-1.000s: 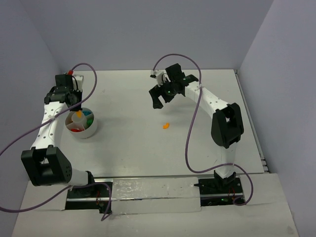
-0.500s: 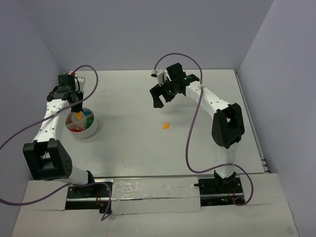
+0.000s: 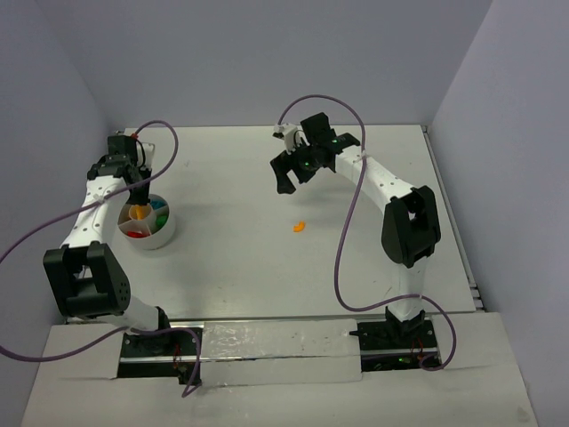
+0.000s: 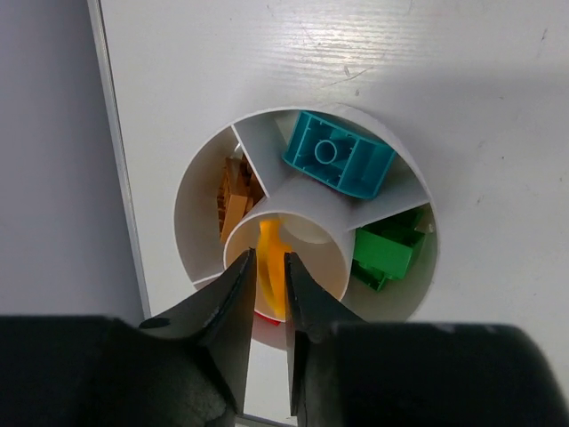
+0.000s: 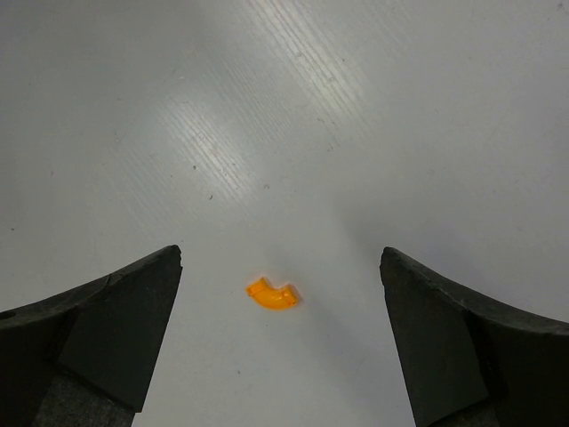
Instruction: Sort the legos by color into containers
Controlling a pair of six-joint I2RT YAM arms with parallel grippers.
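Fingers (image 4: pixel 233 307) of the left gripper (image 4: pixel 269 260) sit nearly together, seemingly pinching a curved orange lego (image 4: pixel 271 238) over the white bowl (image 4: pixel 267 133).
On the table (image 4: pixel 400 53), the bowl fills the lower middle of the left wrist frame: cyan brick (image 4: pixel 340 165) at top, green bricks (image 4: pixel 384 253) at right, orange pieces (image 4: pixel 236 191) at upper left. The held lego hangs over the central ring (image 4: pixel 311 233), and the left gripper is opening to release it there. The right gripper (image 5: pixel 280 260) hovers spread wide above a loose orange lego (image 5: pixel 272 294).

Behind the left gripper (image 4: pixel 268 258) we see only a sliver of the red lego (image 4: pixel 267 316); the orange lego (image 4: pixel 269 238) and the bowl (image 4: pixel 188 203) are partly hidden there too.
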